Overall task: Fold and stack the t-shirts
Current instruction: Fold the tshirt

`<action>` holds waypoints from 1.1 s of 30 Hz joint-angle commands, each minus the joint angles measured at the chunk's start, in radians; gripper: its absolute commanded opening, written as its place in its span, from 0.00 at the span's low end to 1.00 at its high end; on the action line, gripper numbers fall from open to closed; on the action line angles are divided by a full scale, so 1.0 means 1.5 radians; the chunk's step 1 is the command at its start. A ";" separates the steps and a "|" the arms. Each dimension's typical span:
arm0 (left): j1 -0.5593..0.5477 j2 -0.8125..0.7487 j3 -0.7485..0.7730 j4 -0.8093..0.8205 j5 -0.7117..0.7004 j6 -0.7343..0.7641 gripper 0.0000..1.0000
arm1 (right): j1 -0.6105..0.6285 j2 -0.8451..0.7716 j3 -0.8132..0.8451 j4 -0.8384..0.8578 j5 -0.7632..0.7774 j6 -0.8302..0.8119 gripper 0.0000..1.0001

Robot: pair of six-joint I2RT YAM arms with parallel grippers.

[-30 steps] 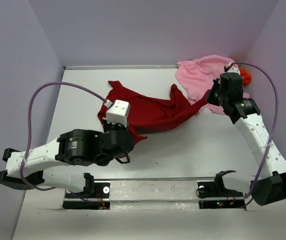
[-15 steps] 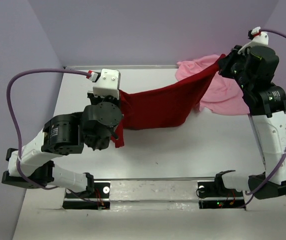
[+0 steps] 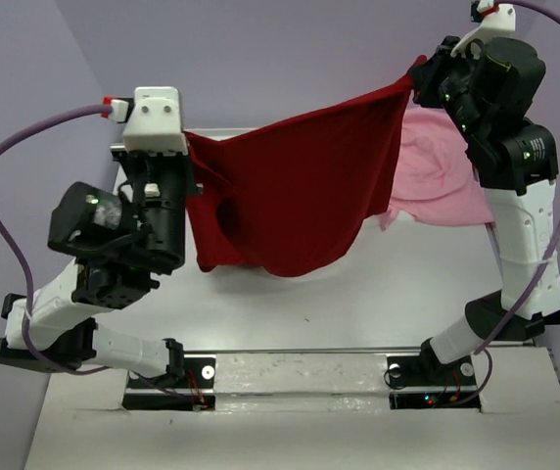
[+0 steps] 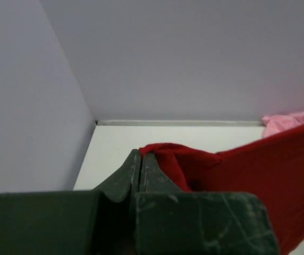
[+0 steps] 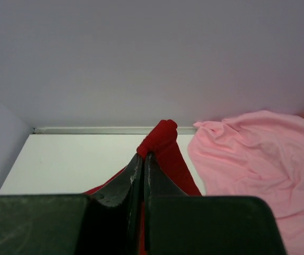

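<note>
**Dark red soft cloth t-shirt** [image 3: 300, 196]
- Position: suspended above the white table surface [image 3: 378, 304], stretched between the left gripper [image 3: 188, 152] and the right gripper [image 3: 419, 80].
- Long axis: runs left to right across the workspace, from the left side of the table to the far right corner.
- Upper edge: pulled into a nearly straight line between the two grip points.
- Body: hangs below that edge as a broad sheet, narrowing to a rounded low point about midway between the arms.
- Folds: the cloth gathers into loose vertical folds below the left grip point.
- Table contact: whether the low point touches the table cannot be determined.

**Left gripper** [image 4: 141, 159]
- Jaws: fully closed, finger against finger.
- Load: a bunched corner of the dark red t-shirt is pinched at the fingertips. In the left wrist view the cloth leads away from the tips to the right.

**Right gripper** [image 5: 143, 158]
- Jaws: fully closed.
- Load: a rolled fold of the same shirt is pinched at the fingertips and protrudes just past them.

**Light pink soft cloth t-shirt** [image 3: 442, 171]
- Position: lies crumpled on the table at the far right, behind the hanging red sheet and beside the right arm.
- Grip: held by neither gripper
</note>
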 commanded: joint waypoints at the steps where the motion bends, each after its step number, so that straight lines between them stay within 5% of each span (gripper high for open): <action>1: 0.001 -0.071 0.003 0.380 -0.065 0.333 0.00 | 0.001 -0.010 0.011 0.015 0.108 -0.040 0.00; 12: 0.001 -0.197 -0.030 0.243 -0.107 0.288 0.00 | 0.001 -0.013 0.024 0.013 0.175 -0.056 0.00; 23: -0.003 -0.073 0.017 0.245 -0.060 0.300 0.00 | 0.013 -0.079 -0.022 0.021 0.144 -0.074 0.00; 33: -0.080 -0.070 -0.083 0.262 -0.125 0.247 0.00 | 0.112 -0.218 -0.117 0.035 0.223 -0.116 0.00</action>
